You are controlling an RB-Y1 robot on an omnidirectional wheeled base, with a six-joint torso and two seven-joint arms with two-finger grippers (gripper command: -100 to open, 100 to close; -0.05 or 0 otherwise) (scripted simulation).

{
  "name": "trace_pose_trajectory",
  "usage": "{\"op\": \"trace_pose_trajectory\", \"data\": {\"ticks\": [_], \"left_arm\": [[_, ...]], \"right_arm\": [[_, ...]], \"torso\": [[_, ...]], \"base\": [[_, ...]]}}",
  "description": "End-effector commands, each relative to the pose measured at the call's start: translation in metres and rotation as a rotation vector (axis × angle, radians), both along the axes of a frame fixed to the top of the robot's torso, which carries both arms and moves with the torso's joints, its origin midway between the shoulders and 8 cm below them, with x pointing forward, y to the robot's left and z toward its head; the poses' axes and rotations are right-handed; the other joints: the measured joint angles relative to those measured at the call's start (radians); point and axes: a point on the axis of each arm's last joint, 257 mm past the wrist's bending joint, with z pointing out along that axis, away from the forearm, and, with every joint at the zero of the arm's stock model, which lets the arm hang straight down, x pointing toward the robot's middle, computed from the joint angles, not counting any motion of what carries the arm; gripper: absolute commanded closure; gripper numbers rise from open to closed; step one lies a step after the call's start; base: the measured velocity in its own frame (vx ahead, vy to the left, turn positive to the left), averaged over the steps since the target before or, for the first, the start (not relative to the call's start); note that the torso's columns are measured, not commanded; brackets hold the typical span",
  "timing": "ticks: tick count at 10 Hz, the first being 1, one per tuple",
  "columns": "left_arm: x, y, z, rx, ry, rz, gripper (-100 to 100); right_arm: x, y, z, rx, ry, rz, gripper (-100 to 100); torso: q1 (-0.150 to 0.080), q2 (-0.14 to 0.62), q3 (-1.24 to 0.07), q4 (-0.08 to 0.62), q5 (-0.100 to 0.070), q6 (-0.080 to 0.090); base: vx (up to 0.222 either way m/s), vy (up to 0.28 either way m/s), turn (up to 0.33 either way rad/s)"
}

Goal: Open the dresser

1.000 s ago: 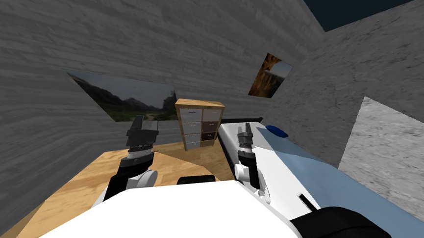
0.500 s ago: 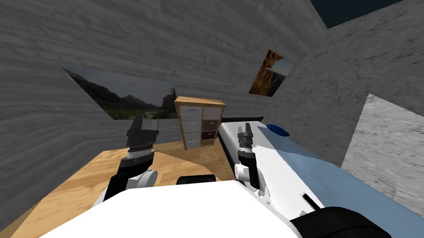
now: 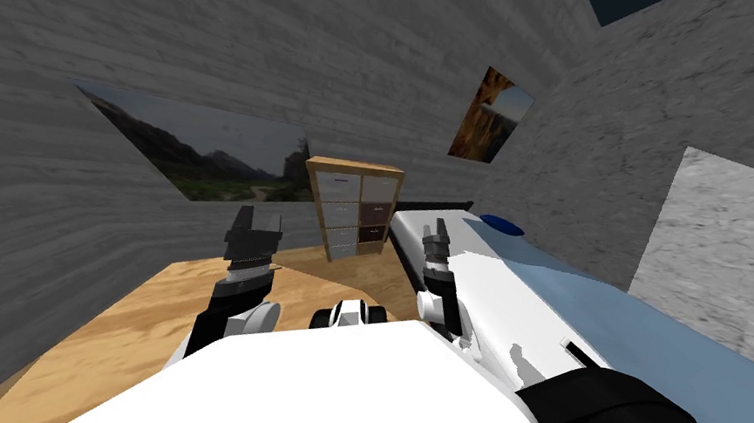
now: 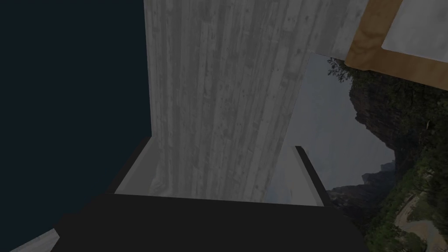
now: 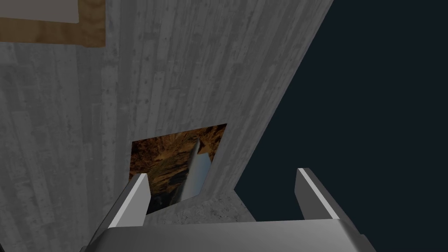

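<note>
The dresser (image 3: 352, 209) stands against the far grey wall, a wooden frame with light grey drawer fronts and some dark ones on its right column. All drawers look shut. My left gripper (image 3: 255, 225) hangs well short of it and to its left, fingers (image 4: 135, 168) spread wide with nothing between them. A corner of the dresser (image 4: 372, 43) shows past that hand. My right gripper (image 3: 437, 233) is raised near the bed's edge, also open and empty (image 5: 223, 192), and a corner of the dresser (image 5: 52, 33) shows far beyond it too.
A bed (image 3: 552, 284) with a pale blue cover and a blue pillow (image 3: 501, 224) runs along the right, its head beside the dresser. A landscape picture (image 3: 197, 155) is on the left wall. Wooden floor (image 3: 136, 319) leads up to the dresser.
The whole head view has shifted: I have moved a little closer to the dresser, which looks slightly larger. Both arms keep their pose and both grippers stay open.
</note>
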Motion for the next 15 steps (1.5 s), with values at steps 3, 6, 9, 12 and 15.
{"op": "trace_pose_trajectory", "data": {"ticks": [3, 6, 9, 12, 15], "left_arm": [[0.014, -0.001, -0.005, 0.127, 0.028, -0.016, -100], [0.031, 0.01, -0.006, 0.219, 0.043, 0.014, -100], [0.052, 0.032, -0.002, 0.305, 0.055, 0.077, -100], [0.067, 0.052, 0.004, 0.354, 0.06, 0.134, -100], [0.082, 0.077, 0.013, 0.393, 0.067, 0.203, -100]], "right_arm": [[0.0, 0.0, 0.0, 0.0, 0.001, 0.0, 0], [0.0, 0.0, 0.0, 0.0, 0.001, 0.0, 0], [0.0, 0.0, 0.0, 0.0, 0.001, 0.0, 0], [0.0, 0.0, 0.0, 0.0, 0.001, 0.0, 0], [0.0, 0.0, 0.0, 0.0, 0.001, 0.0, 0]], "torso": [[0.0, 0.046, -0.093, 0.046, 0.0, 0.0], [0.0, 0.046, -0.094, 0.047, 0.0, 0.0], [-0.001, 0.046, -0.094, 0.047, 0.0, 0.0], [0.001, 0.047, -0.094, 0.047, 0.0, -0.001], [-0.001, 0.047, -0.094, 0.047, 0.0, 0.0]], "base": [[0.001, -0.015, -0.09], [0.007, -0.027, -0.131], [0.012, -0.042, -0.178], [0.012, -0.029, -0.155], [0.013, -0.032, -0.173]]}}
